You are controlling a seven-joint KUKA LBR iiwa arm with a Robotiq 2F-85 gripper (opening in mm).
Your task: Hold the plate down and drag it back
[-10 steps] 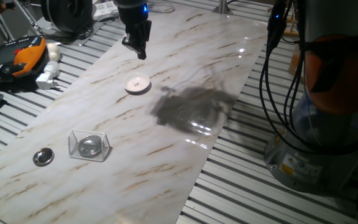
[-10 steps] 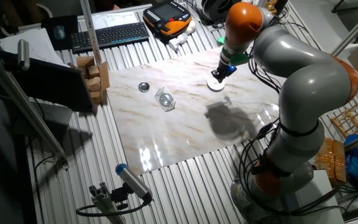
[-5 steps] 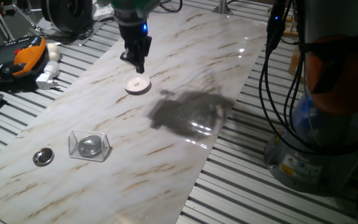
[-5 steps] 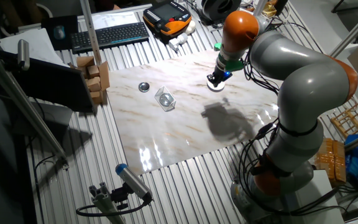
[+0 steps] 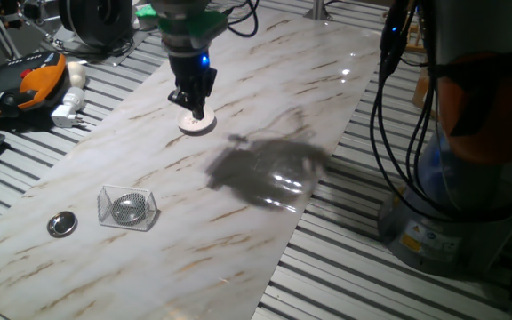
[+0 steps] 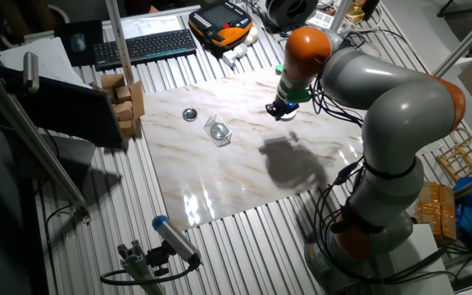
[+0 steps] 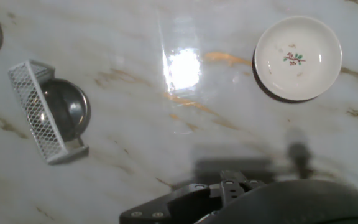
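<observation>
Fingers [image 5: 196,112] hover high and to one side of the plate [image 5: 197,124] near the counter's far edge (open or closed, I cannot tell); press squarely on its centre before dragging.

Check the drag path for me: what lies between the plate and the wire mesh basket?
Nothing; the hand view shows only bare marble tabletop between plate and basket.

- One fixed view gives you a close, low look along the marbled white counter [image 5: 238,204].
- The other fixed view sits high and far, facing in from another side.
- Hand view looks straight down; all three share the wire mesh basket [image 5: 127,208] [image 6: 217,129] [image 7: 45,112].
</observation>
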